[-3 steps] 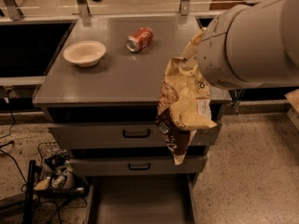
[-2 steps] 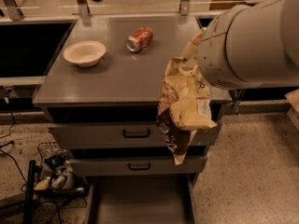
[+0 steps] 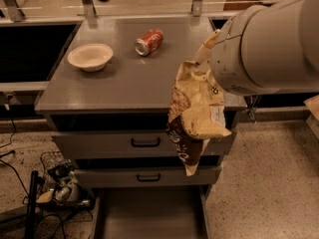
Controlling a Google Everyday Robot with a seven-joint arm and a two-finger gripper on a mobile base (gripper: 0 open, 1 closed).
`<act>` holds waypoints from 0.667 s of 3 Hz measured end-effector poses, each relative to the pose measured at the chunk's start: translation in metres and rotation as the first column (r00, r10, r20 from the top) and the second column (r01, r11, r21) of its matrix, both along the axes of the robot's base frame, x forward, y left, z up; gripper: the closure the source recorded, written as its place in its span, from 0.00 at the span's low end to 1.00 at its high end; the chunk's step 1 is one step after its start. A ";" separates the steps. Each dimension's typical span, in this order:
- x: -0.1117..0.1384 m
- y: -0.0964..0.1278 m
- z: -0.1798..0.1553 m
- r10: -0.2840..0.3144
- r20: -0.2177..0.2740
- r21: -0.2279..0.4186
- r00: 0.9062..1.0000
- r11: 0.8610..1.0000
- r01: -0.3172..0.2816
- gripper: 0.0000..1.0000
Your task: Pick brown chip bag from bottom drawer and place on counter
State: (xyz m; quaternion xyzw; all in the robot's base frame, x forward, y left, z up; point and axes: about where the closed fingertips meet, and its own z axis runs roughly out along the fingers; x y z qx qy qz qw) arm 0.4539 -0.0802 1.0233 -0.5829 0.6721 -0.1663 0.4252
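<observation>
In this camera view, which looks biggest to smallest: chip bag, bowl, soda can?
Brown chip bag, though nearer the camera
bowl
soda can
The gripper sticks out from the white arm at the bag's top.

Brown chip bag (image 3: pixel 197 118) hangs from tool (image 3: pixel 214 41) over counter (image 3: pixel 124 88) front edge.

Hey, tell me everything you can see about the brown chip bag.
The brown chip bag is crinkly and crumpled, pale tan-yellow above, dark brown with white lettering lower down. It hangs in the air off the front right corner of the counter, before the upper drawer fronts, higher than the open bottom drawer. Its top is pinched in the claw, which sticks out from the white arm.
</observation>
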 end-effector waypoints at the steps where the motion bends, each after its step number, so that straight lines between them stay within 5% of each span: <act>1: 0.017 -0.010 0.003 -0.027 0.016 -0.001 1.000 1.000 0.027 1.00; 2: 0.054 -0.050 -0.012 -0.113 -0.026 0.006 0.993 0.994 0.113 1.00</act>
